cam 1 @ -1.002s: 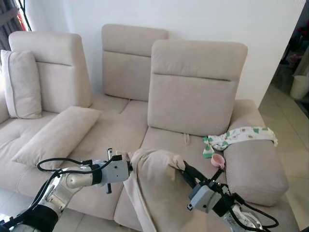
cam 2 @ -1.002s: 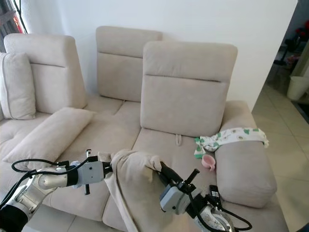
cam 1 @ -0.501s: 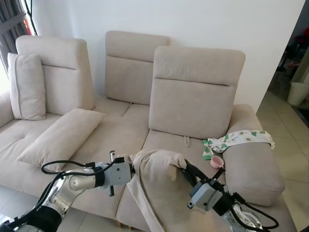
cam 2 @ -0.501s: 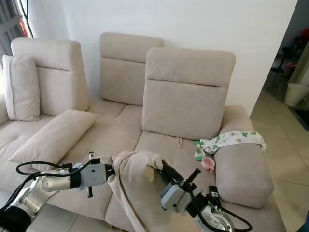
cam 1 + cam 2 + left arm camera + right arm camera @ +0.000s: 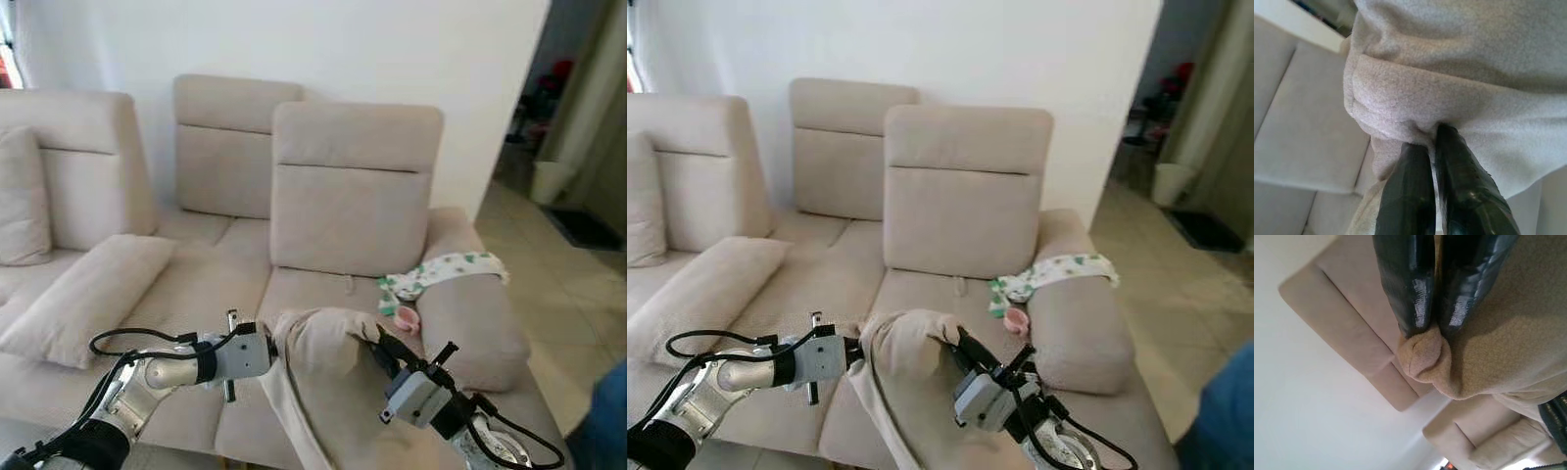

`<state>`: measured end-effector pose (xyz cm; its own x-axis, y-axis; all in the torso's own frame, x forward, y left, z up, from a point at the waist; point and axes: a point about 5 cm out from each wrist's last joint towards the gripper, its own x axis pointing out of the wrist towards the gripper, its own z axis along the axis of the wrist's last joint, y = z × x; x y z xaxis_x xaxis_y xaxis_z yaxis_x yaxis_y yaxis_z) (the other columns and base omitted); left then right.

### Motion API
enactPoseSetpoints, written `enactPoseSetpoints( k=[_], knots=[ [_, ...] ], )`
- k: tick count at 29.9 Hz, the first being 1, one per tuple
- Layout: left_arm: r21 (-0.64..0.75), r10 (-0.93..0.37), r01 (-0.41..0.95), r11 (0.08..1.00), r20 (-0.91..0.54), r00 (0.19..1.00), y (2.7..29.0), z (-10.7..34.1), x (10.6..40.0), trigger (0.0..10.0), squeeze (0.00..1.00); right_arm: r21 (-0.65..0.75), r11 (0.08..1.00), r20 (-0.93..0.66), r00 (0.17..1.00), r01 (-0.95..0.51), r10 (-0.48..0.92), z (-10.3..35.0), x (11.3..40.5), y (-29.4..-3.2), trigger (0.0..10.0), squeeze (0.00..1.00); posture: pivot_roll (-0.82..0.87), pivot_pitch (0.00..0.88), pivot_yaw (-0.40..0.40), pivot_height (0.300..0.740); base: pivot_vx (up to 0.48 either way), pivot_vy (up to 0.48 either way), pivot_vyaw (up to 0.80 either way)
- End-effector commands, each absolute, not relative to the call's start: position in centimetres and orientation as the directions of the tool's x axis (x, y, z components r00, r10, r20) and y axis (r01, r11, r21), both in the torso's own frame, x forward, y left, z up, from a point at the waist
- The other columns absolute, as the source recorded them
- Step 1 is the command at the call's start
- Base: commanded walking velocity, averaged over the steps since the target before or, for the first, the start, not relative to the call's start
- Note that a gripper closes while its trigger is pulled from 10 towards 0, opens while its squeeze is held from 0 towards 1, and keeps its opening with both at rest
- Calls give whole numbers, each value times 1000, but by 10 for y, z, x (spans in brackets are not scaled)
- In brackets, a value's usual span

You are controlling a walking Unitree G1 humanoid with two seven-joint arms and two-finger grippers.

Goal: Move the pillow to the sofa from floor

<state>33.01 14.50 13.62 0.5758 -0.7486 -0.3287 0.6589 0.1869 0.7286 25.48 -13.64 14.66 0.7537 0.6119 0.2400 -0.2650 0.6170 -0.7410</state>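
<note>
Pillow lifted, not yet set down.
Your left pincer [image 5: 1432,147] and right pincer [image 5: 1432,328] each pinch a corner of the pillow [image 5: 323,343], holding it above the sofa [image 5: 323,284] seat ahead; lowering and letting go remain.

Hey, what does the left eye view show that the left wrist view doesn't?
The left eye view gives the whole scene: the sofa, the long cushion on its seat, the patterned cloth on the armrest, and the right gripper pinching the pillow's other side. The left wrist view gives the close grip: the left gripper's fingers closed on a fold of fabric. Both show the pillow held by the left gripper.
</note>
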Motion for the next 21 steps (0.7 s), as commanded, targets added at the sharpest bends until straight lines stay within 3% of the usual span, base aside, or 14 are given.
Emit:
enactPoseSetpoints(
  k=[1,21],
  knots=[
    [757,-803,637,143,-288,522,129,144,327,10000,0,-738,618,277,713,-270,644,154,252,-126,10000,0,104,2,4,740,0,0,0],
    [735,-822,659,160,-270,501,126,142,324,10000,0,-739,617,280,710,-270,646,153,252,-125,10000,0,106,1,1,740,0,0,0]
  ],
)
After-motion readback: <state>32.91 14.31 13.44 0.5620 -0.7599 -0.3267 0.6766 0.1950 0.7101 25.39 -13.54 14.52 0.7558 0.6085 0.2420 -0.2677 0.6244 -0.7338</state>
